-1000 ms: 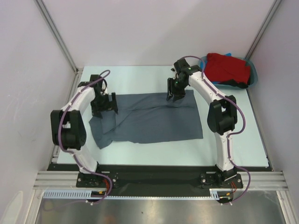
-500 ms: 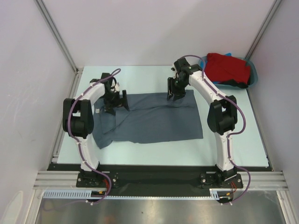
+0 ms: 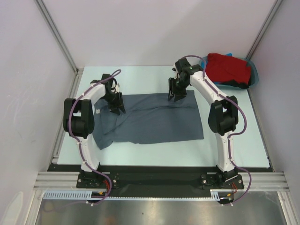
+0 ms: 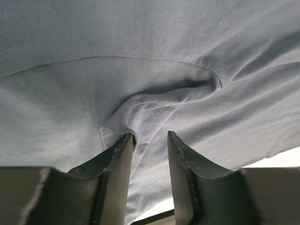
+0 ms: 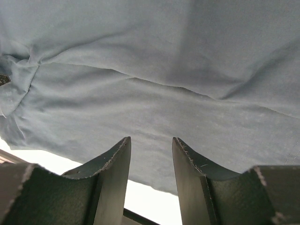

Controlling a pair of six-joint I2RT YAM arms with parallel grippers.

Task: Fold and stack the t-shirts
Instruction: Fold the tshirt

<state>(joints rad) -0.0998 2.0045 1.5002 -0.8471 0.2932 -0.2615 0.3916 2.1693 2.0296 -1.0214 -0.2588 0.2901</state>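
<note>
Cloth of the grey t-shirt (image 3: 154, 119) puckers between your half-parted left jaws; whether they grip, you cannot tell. Your right jaws stand half-open over its far edge.

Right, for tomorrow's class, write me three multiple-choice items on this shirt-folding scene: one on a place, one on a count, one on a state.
1. Where is the bright red cloth t-shirt?
A) heaped in the teal plastic tub at the table's far right corner
B) spread at the table's centre
C) draped over the left arm

2. How many end effectors are down at the dark slate-grey cloth t-shirt spread on the pale table?
A) none
B) two
C) one

3. How does the cloth look at the left end effector?
A) perfectly smooth
B) torn through
C) bunched into a ridge between its fingers

Answers:
1 A: the top view shows red cloth in the tub.
2 C: only the left end effector meets grey fabric.
3 C: the left wrist view shows a pucker rising there.
</note>
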